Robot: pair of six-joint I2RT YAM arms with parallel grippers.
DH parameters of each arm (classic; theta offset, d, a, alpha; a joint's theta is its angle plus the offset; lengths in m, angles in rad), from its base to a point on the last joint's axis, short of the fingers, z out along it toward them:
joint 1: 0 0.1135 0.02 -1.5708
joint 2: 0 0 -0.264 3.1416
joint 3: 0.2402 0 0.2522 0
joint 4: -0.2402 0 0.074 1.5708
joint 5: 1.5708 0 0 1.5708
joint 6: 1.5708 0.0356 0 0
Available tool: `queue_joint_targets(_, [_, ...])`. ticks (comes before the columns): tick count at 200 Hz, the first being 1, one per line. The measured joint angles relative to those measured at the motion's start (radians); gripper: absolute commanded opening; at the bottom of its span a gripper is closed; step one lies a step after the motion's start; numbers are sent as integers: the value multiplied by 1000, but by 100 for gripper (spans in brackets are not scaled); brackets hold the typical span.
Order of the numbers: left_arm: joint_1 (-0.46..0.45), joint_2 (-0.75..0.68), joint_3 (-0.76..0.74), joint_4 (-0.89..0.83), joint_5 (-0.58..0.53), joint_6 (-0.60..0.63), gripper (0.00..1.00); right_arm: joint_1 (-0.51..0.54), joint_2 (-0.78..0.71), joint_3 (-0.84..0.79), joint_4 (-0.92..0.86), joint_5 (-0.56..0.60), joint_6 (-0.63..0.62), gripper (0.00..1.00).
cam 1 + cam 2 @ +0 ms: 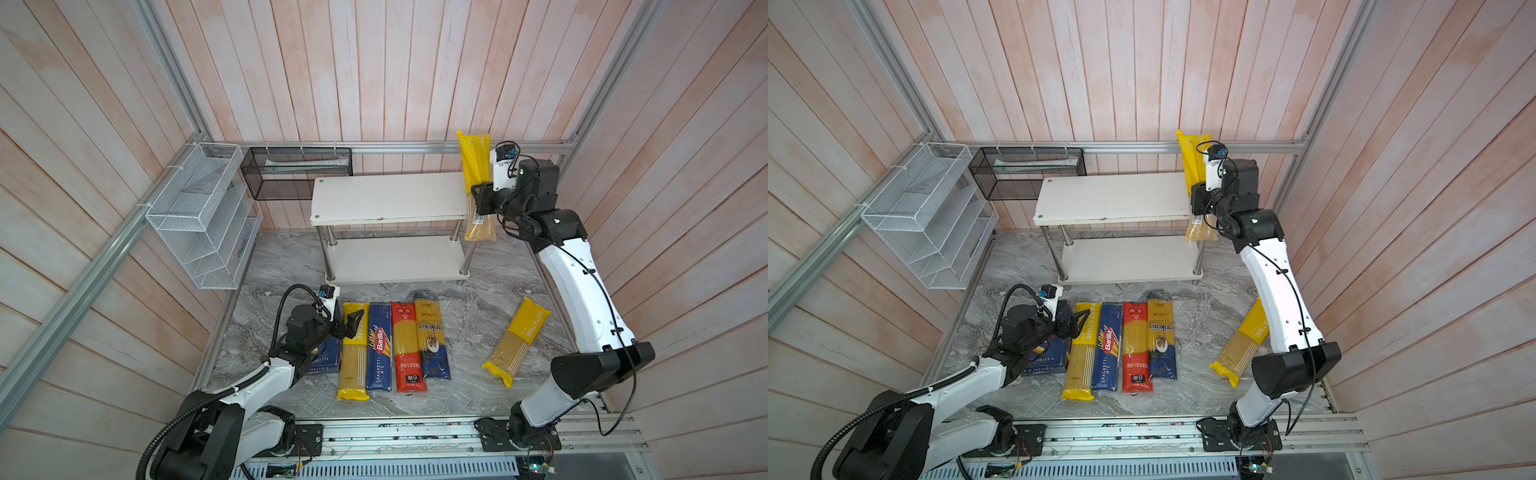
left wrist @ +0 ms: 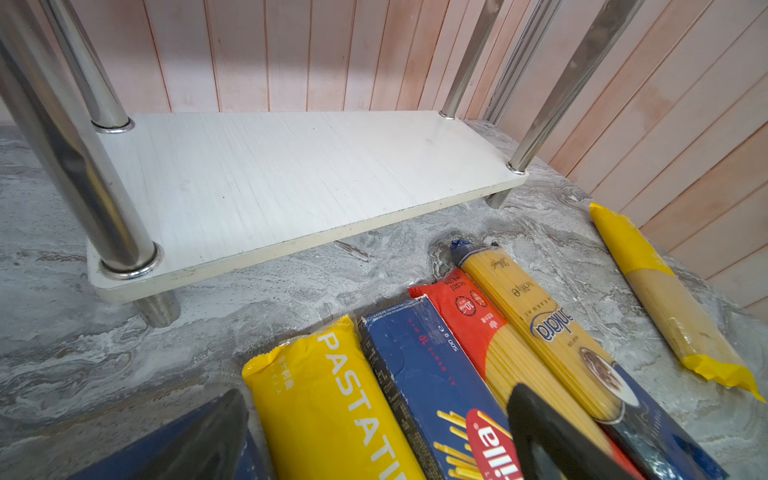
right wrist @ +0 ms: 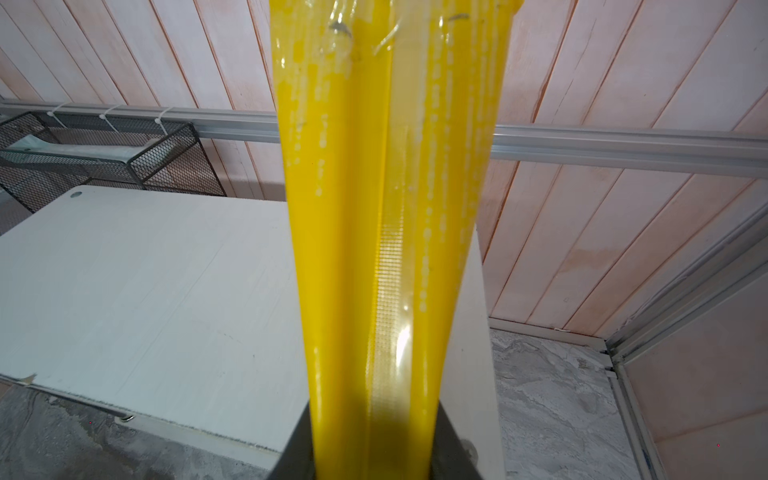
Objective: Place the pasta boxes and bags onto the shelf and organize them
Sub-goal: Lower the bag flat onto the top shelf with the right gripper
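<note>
our right gripper (image 1: 481,199) pinches one yellow bag (image 1: 473,160) mid-length, upright, at the right end of the shelf (image 1: 386,195). our left gripper (image 1: 352,326) hangs spread over the table (image 1: 469,316) row: rigatoni box (image 1: 326,359), second yellow bag (image 1: 353,365), spaghetti box (image 1: 379,353), red bag (image 1: 409,353), navy bag (image 1: 433,338). we see the third yellow bag (image 1: 515,343) lying apart, further right.
</note>
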Motion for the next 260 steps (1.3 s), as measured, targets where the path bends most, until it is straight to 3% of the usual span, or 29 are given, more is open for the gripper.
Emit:
queue_joint_targets(73, [0,-10,0,1,-1,0,99,-22,111,114,-10,-26,10,17])
queue_joint_targets(161, [0,-12,0,0,-8,0,100,-31,163,167,-7,-34,24,24])
queue_joint_targets(193, [0,-12,0,0,-8,0,100,-35,191,195,-8,-33,33,35])
queue_joint_targets(260, [0,-12,0,0,-12,0,100,-36,253,217,7,-34,71,47])
